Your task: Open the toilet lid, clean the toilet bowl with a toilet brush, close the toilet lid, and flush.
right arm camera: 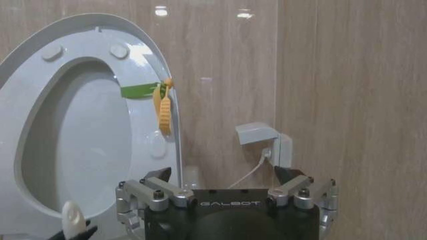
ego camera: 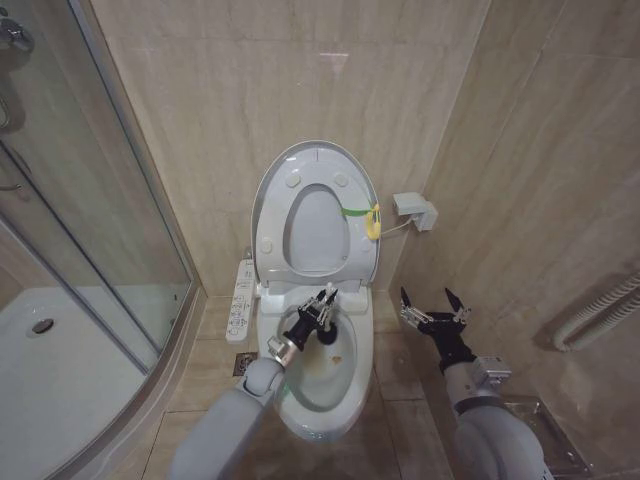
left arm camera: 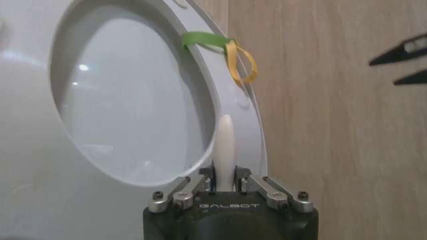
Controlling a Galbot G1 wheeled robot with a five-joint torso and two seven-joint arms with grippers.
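The toilet lid (ego camera: 303, 160) stands upright against the back wall with the seat ring (ego camera: 272, 235) raised in front of it; a green strap (ego camera: 352, 211) and yellow ring (ego camera: 373, 223) hang at its edge. My left gripper (ego camera: 320, 310) hovers over the open toilet bowl (ego camera: 345, 385), shut on the toilet brush (left arm camera: 225, 140), whose thin white handle sticks up between the fingers. The dark head (ego camera: 330, 336) points down into the bowl. My right gripper (ego camera: 432, 305) is open beside the bowl's right side, holding nothing.
A button panel (ego camera: 243, 300) runs along the bowl's left side. A glass shower enclosure with a white tray (ego camera: 70, 370) fills the left. A wall box (ego camera: 413, 209) with a cable sits right of the lid, and a white hose (ego camera: 600, 312) runs along the right wall.
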